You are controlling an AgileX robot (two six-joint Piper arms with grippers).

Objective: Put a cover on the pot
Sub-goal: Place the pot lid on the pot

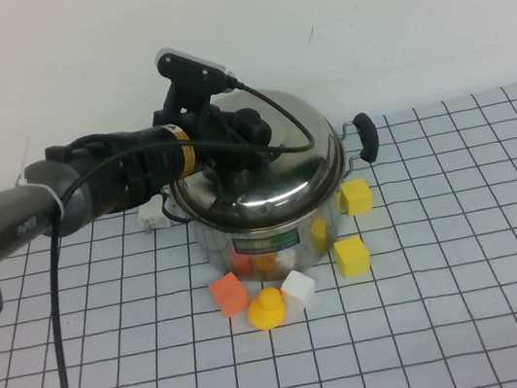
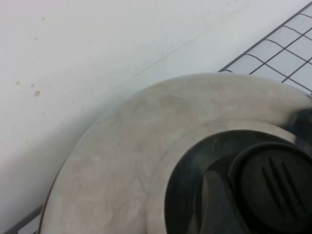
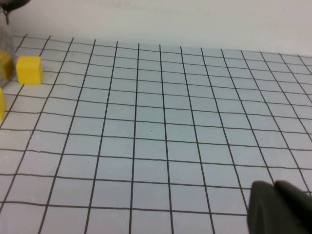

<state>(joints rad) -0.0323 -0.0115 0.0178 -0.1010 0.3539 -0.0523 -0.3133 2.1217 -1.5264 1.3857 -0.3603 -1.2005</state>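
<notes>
A white worktop ruled with a black grid is seen. The pot is shiny steel with a green, red and orange label; its lid is steel, the knob black. Two yellow cubes, an orange cube, a white cube and a yellow duck are shown. The left end effector is black.

The pot is a large shiny steel stockpot standing upright on the counter near the back wall, a black handle at its right side, a colourful label on its front, and a domed steel lid resting on top.
</notes>
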